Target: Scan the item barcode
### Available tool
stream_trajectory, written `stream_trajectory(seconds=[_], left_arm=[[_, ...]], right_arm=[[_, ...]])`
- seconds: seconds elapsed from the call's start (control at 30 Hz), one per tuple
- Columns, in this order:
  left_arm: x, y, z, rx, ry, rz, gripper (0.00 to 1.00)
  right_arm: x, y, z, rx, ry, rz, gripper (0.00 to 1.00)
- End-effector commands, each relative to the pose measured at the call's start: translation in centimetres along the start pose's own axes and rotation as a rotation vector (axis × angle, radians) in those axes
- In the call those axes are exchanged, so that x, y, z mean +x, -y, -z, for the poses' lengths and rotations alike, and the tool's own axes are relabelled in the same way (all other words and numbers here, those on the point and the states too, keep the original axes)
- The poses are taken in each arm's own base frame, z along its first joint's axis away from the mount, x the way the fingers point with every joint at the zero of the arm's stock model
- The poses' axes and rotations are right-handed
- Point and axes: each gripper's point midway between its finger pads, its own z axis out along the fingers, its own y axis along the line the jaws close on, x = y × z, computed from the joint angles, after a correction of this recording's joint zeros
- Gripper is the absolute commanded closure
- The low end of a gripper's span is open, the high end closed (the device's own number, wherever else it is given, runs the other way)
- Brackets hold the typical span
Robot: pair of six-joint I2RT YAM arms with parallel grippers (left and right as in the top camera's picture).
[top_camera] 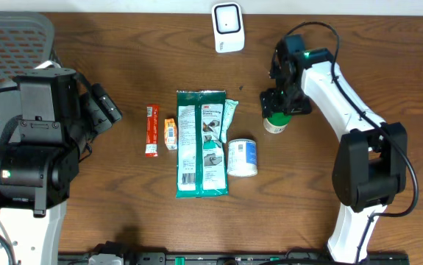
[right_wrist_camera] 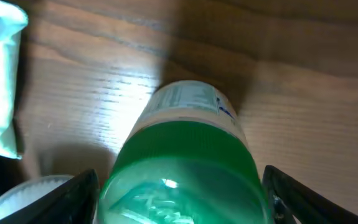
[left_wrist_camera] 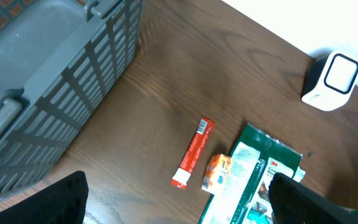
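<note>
A small bottle with a green cap (top_camera: 274, 124) stands upright on the wooden table, right of the laid-out items. My right gripper (top_camera: 279, 104) is down over it. In the right wrist view its black fingers (right_wrist_camera: 79, 193) press against both sides of the green cap (right_wrist_camera: 185, 168), so it is shut on the bottle. The white barcode scanner (top_camera: 228, 27) stands at the table's far edge, also visible in the left wrist view as the scanner (left_wrist_camera: 331, 81). My left gripper (left_wrist_camera: 179, 202) hovers open and empty above the table on the left.
A red stick pack (top_camera: 151, 130), an orange packet (top_camera: 170, 134), a large green wipes pack (top_camera: 201, 143), a pale green packet (top_camera: 229, 118) and a white tub (top_camera: 242, 157) lie mid-table. A grey basket (top_camera: 12, 37) fills the far left corner.
</note>
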Motion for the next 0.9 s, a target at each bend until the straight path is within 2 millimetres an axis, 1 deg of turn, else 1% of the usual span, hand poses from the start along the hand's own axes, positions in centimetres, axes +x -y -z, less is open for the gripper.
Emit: stream_trajectory(seconds=[0.0, 0.03, 0.07, 0.27, 0.67, 0.77, 0.83, 0.87], left_arm=[[-0.41, -0.19, 0.28, -0.008, 0.015, -0.005, 0.1], [-0.41, -0.19, 0.28, -0.008, 0.015, -0.005, 0.1], [-0.41, -0.19, 0.28, -0.008, 0.015, -0.005, 0.1], [-0.41, -0.19, 0.28, -0.008, 0.015, -0.005, 0.1], [-0.41, -0.19, 0.28, -0.008, 0.015, -0.005, 0.1], [-0.41, -0.19, 0.28, -0.008, 0.015, -0.005, 0.1], [-0.41, -0.19, 0.28, -0.008, 0.015, -0.005, 0.1], [-0.41, -0.19, 0.28, -0.008, 0.015, -0.005, 0.1]], right_arm=[[0.88, 0.01, -1.61, 0.004, -0.013, -0.016, 0.27], [1.0, 0.03, -1.74, 0.005, -0.016, -0.016, 0.28], [1.01, 0.04, -1.75, 0.005, -0.016, -0.016, 0.34], [0.79, -0.04, -1.23, 0.002, -0.002, -0.015, 0.36], [0.78, -0.04, -1.23, 0.002, -0.002, -0.014, 0.35], [0.76, -0.04, -1.23, 0.002, -0.001, -0.014, 0.37], [0.78, -0.04, -1.23, 0.002, -0.002, -0.014, 0.45], [0.78, -0.02, -1.23, 0.002, -0.002, -0.015, 0.52]])
